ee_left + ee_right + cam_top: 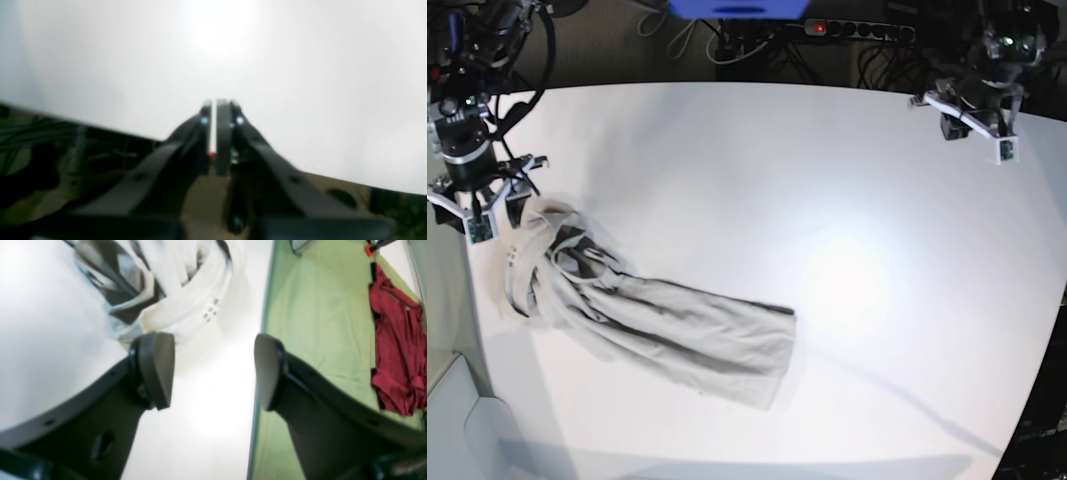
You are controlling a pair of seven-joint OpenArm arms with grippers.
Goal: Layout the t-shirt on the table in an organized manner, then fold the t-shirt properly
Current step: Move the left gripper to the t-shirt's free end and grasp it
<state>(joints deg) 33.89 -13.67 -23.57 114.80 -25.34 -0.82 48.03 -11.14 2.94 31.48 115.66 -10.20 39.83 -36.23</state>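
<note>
The step in hand seemed to be the laying out, and it was not finished: the t-shirt (652, 320) lay on the table (757, 170) as a long crumpled band, bunched at its upper end near the table's edge and running slantwise toward the middle, with sleeves and collar not sorted out. The right gripper (213, 368) hung high above that bunched end, at the side of the table which shows on the left in the base view; its jaws stood wide apart and nothing was between them. In its wrist view the pale cloth was beyond the fingertips, touching neither of them as far as I could tell, and past the table edge a green surface (317, 323) with a dark red cloth (397, 350) on it was visible. The left gripper (975, 112) was well apart from the shirt, over the bare far corner; in its wrist view the jaws were almost together, with only a thin slit of light between them, and they pinched nothing. In my judgement the next move called for both arms to take the shirt at two separate points, perhaps shoulders or hem, and pull it flat, so the left arm first needed to come across
</note>
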